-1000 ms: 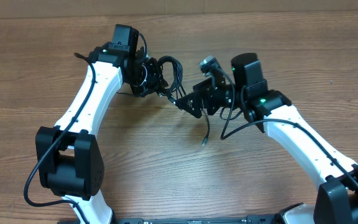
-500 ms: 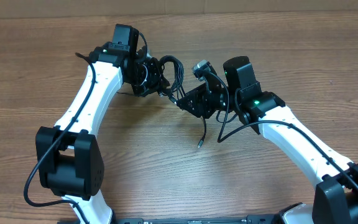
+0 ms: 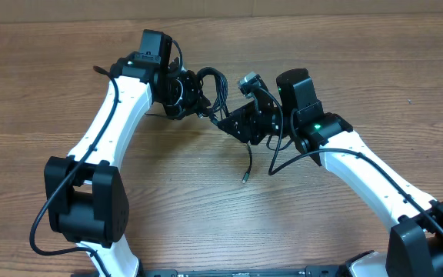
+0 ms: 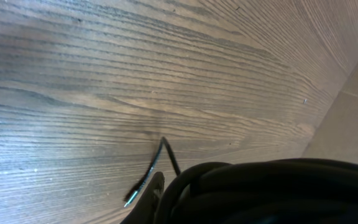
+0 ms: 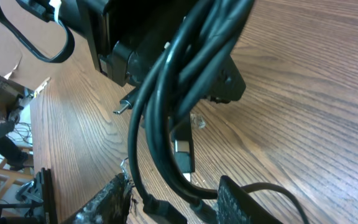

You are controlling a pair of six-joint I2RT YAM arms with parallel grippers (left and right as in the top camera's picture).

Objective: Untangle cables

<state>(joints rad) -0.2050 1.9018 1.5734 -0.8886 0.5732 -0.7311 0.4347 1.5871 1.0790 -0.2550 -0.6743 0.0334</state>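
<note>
Wood-grain table [image 3: 344, 69], one loose cable tip [image 3: 244, 178] perhaps on it.

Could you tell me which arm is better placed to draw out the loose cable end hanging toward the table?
Probably the right. The loose end hangs just below the right hand, and cables run between its fingers. The left hand sits at the looped bundle, suited to anchoring.

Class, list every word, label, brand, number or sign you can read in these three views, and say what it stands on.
No readable text in any view.
The cables, both arms and the wooden table carry no legible print.
Only the arms' green lights show.
</note>
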